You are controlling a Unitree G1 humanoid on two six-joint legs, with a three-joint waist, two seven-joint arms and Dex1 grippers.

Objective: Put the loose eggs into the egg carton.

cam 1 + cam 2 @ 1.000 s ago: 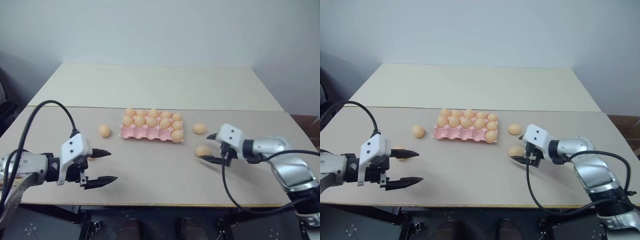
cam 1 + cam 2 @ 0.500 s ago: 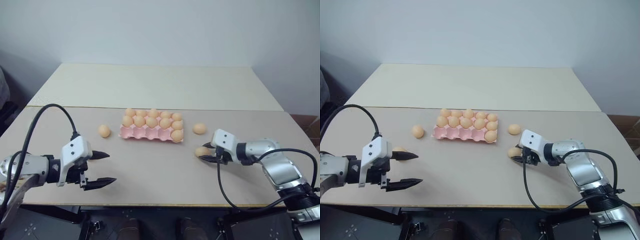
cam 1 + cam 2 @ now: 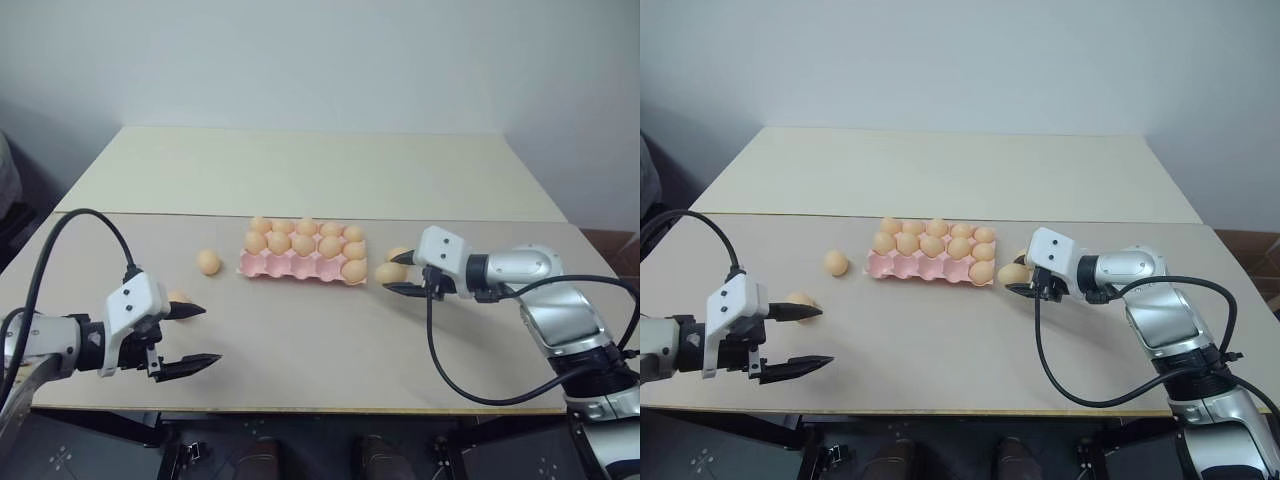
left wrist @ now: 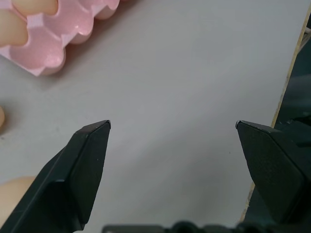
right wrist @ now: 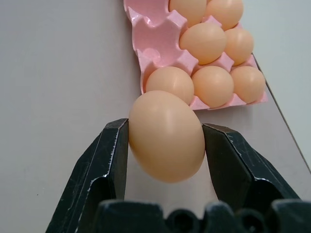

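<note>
On the left, the left gripper hovers over the pale grey table near its front edge, with its two black fingers spread wide and nothing between them. One small smooth pale orange egg lies on the table just beside its far fingertip. A second loose egg lies further away, near the left end of the flat pink moulded egg carton. The carton sits in the middle of the table; its back rows are full of the same eggs, and several front cups are empty. On the right, the right gripper is closed on a third pale orange egg, held just beside the right end of the carton. Another egg lies on the table just behind this gripper, partly hidden.
</note>
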